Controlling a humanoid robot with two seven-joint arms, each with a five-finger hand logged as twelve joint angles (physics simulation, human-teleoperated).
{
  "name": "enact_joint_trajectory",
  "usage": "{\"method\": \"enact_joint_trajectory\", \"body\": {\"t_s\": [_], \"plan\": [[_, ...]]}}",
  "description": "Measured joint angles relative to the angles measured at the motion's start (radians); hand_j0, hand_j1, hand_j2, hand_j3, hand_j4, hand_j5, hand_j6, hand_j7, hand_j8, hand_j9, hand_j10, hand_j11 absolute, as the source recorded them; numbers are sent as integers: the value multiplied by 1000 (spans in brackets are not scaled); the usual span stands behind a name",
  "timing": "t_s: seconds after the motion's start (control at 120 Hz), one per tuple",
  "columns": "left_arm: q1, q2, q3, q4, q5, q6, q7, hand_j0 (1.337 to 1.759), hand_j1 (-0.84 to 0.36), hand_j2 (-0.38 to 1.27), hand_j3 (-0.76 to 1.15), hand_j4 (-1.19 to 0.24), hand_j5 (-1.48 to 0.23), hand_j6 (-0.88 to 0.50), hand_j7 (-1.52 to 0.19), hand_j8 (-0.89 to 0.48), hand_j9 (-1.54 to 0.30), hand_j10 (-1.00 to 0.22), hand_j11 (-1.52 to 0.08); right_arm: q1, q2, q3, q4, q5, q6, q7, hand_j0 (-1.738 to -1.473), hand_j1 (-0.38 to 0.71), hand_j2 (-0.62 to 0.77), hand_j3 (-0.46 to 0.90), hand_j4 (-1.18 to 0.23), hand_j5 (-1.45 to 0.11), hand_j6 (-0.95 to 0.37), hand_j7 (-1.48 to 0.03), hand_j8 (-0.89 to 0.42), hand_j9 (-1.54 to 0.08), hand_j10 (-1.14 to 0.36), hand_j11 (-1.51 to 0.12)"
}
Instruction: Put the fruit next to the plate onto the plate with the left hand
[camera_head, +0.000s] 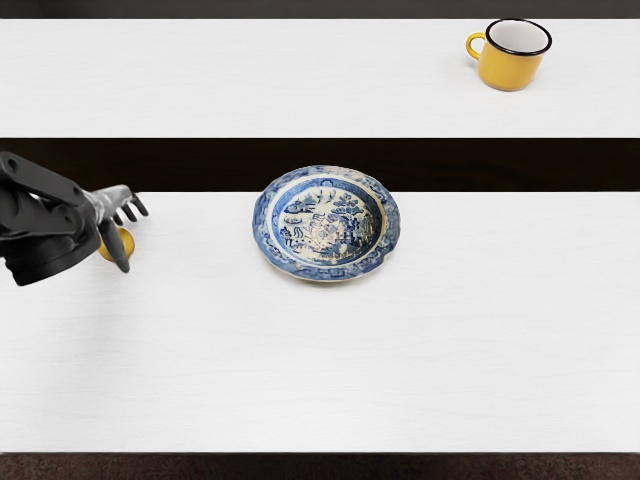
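Left hand (108, 215) fingers released, spread over fruit (124, 242) | table (200, 320) far-left edge | plate (266, 222) well apart

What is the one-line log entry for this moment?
left hand at small orange fruit | grip unclear | fruit left of blue-and-white ceramic plate, not on it

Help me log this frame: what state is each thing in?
Blue-and-white patterned ceramic plate: flat, holding nothing.
Small round orange fruit: off the plate, partly behind the left hand.
Left hand: at the fruit; grasp unclear.
Yellow enamel mug: upright, looks empty.
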Motion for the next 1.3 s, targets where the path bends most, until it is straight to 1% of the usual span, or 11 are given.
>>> {"method": "enact_joint_trajectory", "body": {"t_s": [0.575, 0.717, 0.792, 0.833, 0.842, 0.875, 0.883, 0.967, 1.042, 1.275, 1.3], "plan": [[-15, 6, 28, -32, -30, -1, 9, 1658, -132, 81, 0, -402, -521, -381, -468, -402, -522, -402, -522, 0, 0, 0, 0, 0, 0, 0, -1658, -349, 0, 0, 0, 0, -1, 0, 0, 0, 0, 0], [-15, 6, 29, -32, -43, -4, 6, 1658, -227, 96, 0, -487, -613, -341, -519, -450, -624, -480, -624, 0, 0, 0, 0, 0, 0, 0, -1658, -349, 0, 0, 0, 0, -1, 0, 0, 0, 0, 0], [-15, 6, 29, -33, -54, -6, 6, 1658, -271, 119, 0, -542, -673, -296, -605, -461, -693, -530, -693, 0, 0, 0, 0, 0, 0, 0, -1658, -349, 0, 0, 0, 0, -1, 0, 0, 0, 0, 0], [-16, 7, 29, -33, -58, -7, 4, 1657, -287, 148, 0, -571, -710, -303, -577, -440, -732, -559, -732, 0, 0, 0, 0, 0, 0, 0, -1658, -349, 0, 0, 0, 0, -1, 0, 0, 0, 0, 0], [-17, 8, 29, -34, -60, -7, 5, 1657, -290, 154, 0, -577, -717, -307, -610, -432, -741, -564, -741, 0, 0, 0, 0, 0, 0, 0, -1658, -349, 0, 0, 0, 0, -1, 0, 0, 0, 0, 0], [-18, 9, 29, -35, -64, -8, 5, 1657, -304, 186, 0, -599, -748, -314, -551, -422, -771, -588, -771, 0, 0, 0, 0, 0, 0, 0, -1658, -349, 0, 0, 0, 0, -1, 0, -1, 0, 0, 0], [-19, 9, 29, -36, -65, -8, 12, 1657, -308, 193, 0, -604, -758, -260, -679, -412, -780, -592, -780, 0, 0, 0, 0, 0, 0, 0, -1658, -349, 0, 0, 0, 0, -1, 0, -1, 0, 0, 0], [-24, 10, 34, -40, -81, -10, 15, 1656, -334, 245, 0, -596, -824, -394, -772, -375, -836, -634, -836, 0, 0, 0, 0, 0, 0, 0, -1658, -349, 0, 0, 0, 0, -1, 0, -1, 0, 0, 0], [-36, 13, 37, -43, -94, -10, 17, 1656, -325, 304, 0, -622, -863, -420, -827, -407, -872, -660, -872, 0, 0, 0, 0, 0, 0, 0, -1658, -349, 0, 0, 0, 0, -1, 0, 0, 0, 0, 0], [-41, 18, 45, -54, -108, -11, 17, 1654, -271, 341, 0, -700, -921, -490, -913, -472, -938, -704, -938, 0, 0, 0, 0, 0, 0, 0, -1658, -349, 0, 0, 0, 0, -1, 0, 0, 0, 0, 0], [-41, 18, 45, -55, -109, -13, 18, 1654, -278, 357, 0, -712, -932, -479, -928, -509, -950, -714, -949, 0, 0, 0, 0, 0, 0, 0, -1658, -349, 0, 0, 0, 0, -1, 0, 0, 0, 0, 0]]}}
